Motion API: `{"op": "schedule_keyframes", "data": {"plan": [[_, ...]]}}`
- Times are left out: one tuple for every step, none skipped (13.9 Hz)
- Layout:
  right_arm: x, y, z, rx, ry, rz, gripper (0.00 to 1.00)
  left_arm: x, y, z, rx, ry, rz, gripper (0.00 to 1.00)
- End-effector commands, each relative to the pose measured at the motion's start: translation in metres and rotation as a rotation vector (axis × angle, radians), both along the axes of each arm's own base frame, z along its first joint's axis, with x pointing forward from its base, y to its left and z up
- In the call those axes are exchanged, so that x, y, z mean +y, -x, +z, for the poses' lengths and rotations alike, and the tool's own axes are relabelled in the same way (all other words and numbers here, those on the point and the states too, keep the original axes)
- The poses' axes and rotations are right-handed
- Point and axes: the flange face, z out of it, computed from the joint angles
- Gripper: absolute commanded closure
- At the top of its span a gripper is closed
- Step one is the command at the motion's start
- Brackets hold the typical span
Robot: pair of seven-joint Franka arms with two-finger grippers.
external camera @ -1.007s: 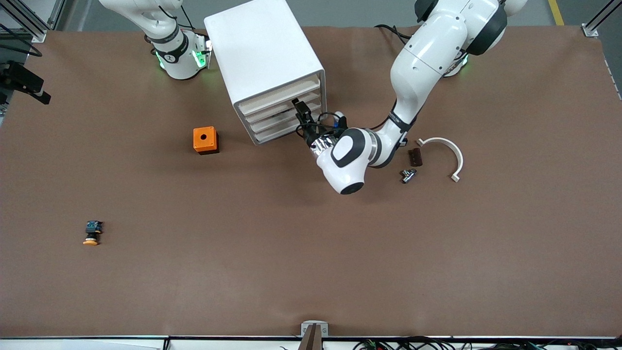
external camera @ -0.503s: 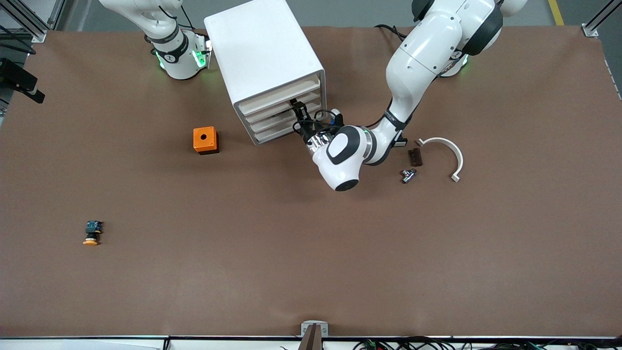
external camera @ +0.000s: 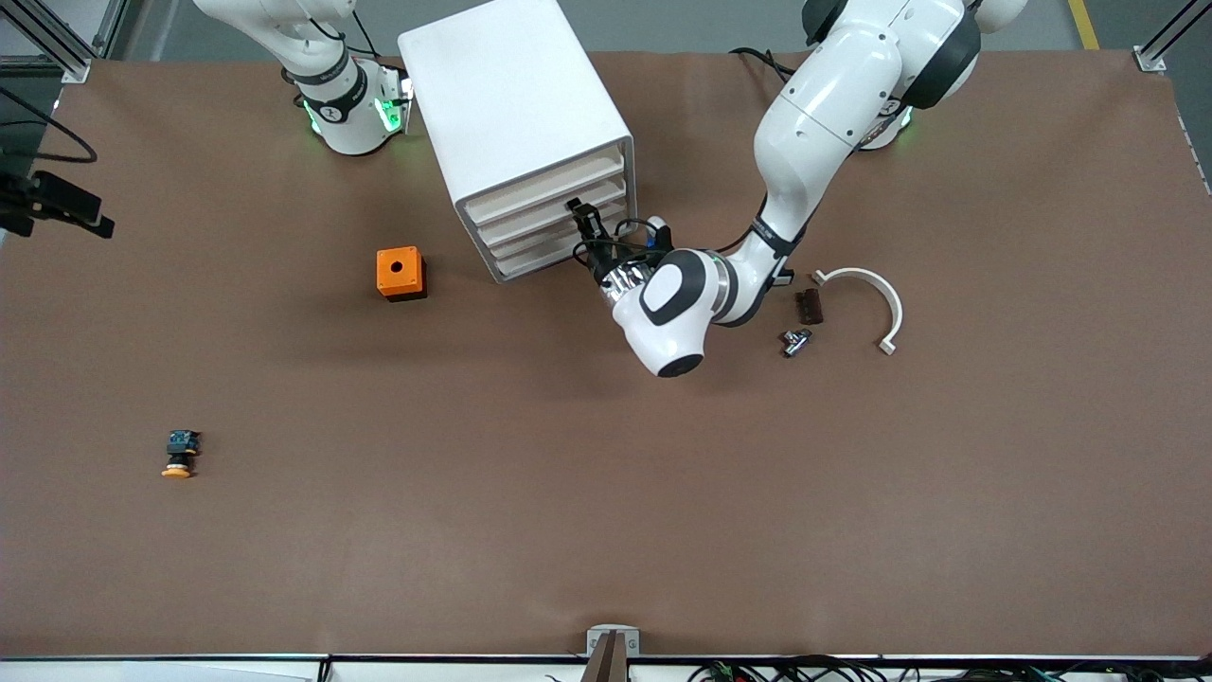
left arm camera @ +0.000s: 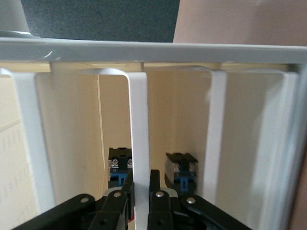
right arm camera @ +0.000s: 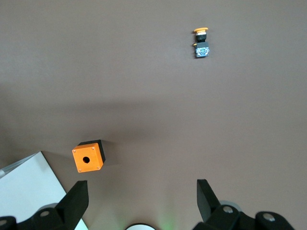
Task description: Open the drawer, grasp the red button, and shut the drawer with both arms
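Observation:
The white cabinet (external camera: 511, 104) stands near the robots' bases with four cream drawer fronts that all look flush. My left gripper (external camera: 578, 210) is at the front of a middle drawer (external camera: 530, 224). In the left wrist view the left gripper (left arm camera: 140, 175) is shut on a thin white strip of that drawer's front (left arm camera: 138, 120). Two black-and-blue blocks (left arm camera: 120, 165) show deep in the gaps on either side of the strip. No red cap shows, so the button is hidden. My right gripper (right arm camera: 141, 185) is open and empty, high over the table by the right arm's base.
An orange box with a round hole (external camera: 400, 273) sits beside the cabinet toward the right arm's end. An orange-yellow-capped button (external camera: 179, 455) lies nearer the camera. A white curved piece (external camera: 876, 294), a dark block (external camera: 808, 306) and a small metal part (external camera: 794, 341) lie by the left arm's elbow.
The left arm's wrist shifted a little toward the cabinet and then eased back. Its gripper stays at the drawer front. The drawer fronts look the same.

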Motion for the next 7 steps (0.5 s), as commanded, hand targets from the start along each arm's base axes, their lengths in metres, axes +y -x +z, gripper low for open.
{"op": "schedule_keyframes", "data": {"plan": [[-0.002, -0.004, 0.007, -0.008, 0.023, 0.040, 0.00, 0.027, -0.043, 0.008, -0.053, 0.015, 0.065, 1.00], [-0.004, -0.010, -0.005, 0.015, 0.022, 0.034, 0.00, 0.037, -0.054, 0.009, -0.071, 0.035, 0.080, 1.00], [-0.009, -0.018, -0.022, 0.043, 0.022, 0.027, 0.00, 0.050, -0.066, 0.008, -0.102, 0.059, 0.094, 1.00], [-0.012, -0.029, -0.045, 0.077, 0.023, 0.025, 0.00, 0.059, -0.075, 0.008, -0.126, 0.062, 0.102, 1.00], [-0.016, -0.036, -0.052, 0.086, 0.026, 0.021, 0.00, 0.065, -0.082, 0.009, -0.147, 0.066, 0.106, 0.99], [-0.021, -0.039, -0.052, 0.081, 0.021, 0.013, 0.00, 0.067, -0.085, 0.008, -0.161, 0.077, 0.110, 0.99], [-0.022, -0.041, -0.055, 0.085, 0.023, 0.008, 0.00, 0.070, -0.088, 0.007, -0.178, 0.085, 0.112, 0.98]]}}
